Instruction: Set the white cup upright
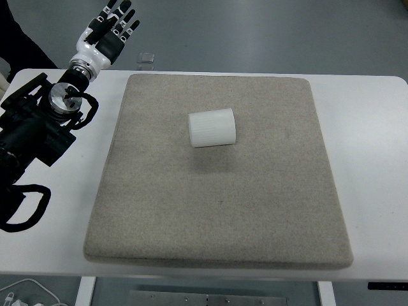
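White cup [212, 128] lies on its side on a grey mat [217, 210], well right of the empty, spread-fingered left hand [105, 32]; likely light, rigid, slippery; best grasped around its ribbed wall.

The left arm [35, 131] is a bulky black assembly with looping black cables and a round silver wrist joint [62, 97]. Its left hand [105, 32] has a white palm shell and black fingers [124, 22] with pale segments.
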